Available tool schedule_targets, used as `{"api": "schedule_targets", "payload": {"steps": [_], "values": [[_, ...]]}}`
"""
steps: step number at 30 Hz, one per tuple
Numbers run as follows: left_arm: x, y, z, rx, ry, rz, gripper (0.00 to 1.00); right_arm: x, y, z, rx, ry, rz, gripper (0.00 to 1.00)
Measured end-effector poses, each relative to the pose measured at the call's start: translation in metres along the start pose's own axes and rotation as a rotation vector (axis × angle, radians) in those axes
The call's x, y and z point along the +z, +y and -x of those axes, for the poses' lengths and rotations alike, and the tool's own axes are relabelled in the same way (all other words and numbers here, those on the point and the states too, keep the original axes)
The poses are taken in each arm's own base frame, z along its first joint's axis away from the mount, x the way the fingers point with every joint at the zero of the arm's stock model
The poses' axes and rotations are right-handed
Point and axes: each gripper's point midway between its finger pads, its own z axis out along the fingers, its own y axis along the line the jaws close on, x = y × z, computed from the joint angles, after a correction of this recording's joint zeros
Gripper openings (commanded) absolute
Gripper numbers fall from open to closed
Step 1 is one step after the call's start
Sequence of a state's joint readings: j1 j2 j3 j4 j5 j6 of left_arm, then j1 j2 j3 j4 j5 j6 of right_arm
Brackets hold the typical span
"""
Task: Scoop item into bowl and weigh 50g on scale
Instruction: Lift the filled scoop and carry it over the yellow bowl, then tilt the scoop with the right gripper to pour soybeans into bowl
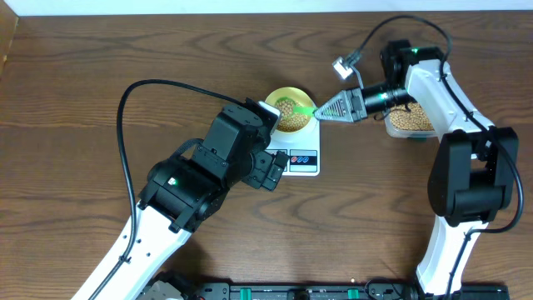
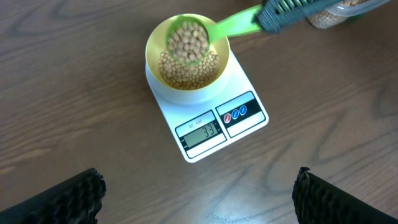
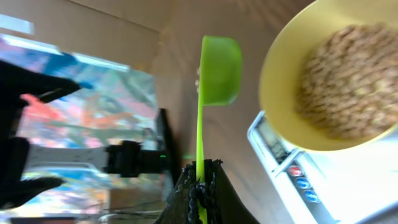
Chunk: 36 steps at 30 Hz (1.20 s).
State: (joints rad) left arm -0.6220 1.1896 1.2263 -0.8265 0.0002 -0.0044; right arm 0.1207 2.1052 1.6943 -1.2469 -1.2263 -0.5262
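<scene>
The pale yellow bowl (image 1: pixel 291 109) stands on the white scale (image 1: pixel 305 160) and holds tan beans (image 2: pixel 186 68); the display (image 2: pixel 200 132) reads 33. My right gripper (image 1: pixel 343 107) is shut on the handle of a green scoop (image 2: pixel 189 38), which is full of beans and held over the bowl. The scoop (image 3: pixel 219 68), bowl (image 3: pixel 280 74) and scale (image 3: pixel 298 180) also show in the right wrist view, with my right gripper (image 3: pixel 200 186) at the bottom. My left gripper (image 2: pixel 198 196) is open and empty, hovering over the table in front of the scale.
A clear plastic tub of beans (image 1: pixel 410 122) stands to the right of the scale, under the right arm; it also shows in the left wrist view (image 2: pixel 342 12). The left arm (image 1: pixel 204 175) reaches in beside the scale's left front.
</scene>
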Motion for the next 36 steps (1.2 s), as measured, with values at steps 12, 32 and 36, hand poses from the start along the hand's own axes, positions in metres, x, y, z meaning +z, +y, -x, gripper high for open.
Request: {"api": "schedule_targets", "payload": {"steps": [12, 32, 36], "values": [[0.000, 0.000, 0.000, 0.000, 0.000, 0.000, 0.99, -0.013, -0.013, 0.025, 0.007, 0.013, -0.192, 0.01], [0.000, 0.000, 0.000, 0.000, 0.000, 0.000, 0.99, 0.000, -0.022, 0.024, -0.013, 0.054, -0.268, 0.01], [0.000, 0.000, 0.000, 0.000, 0.000, 0.000, 0.99, 0.001, -0.024, 0.024, -0.019, 0.059, -0.282, 0.01]]}}
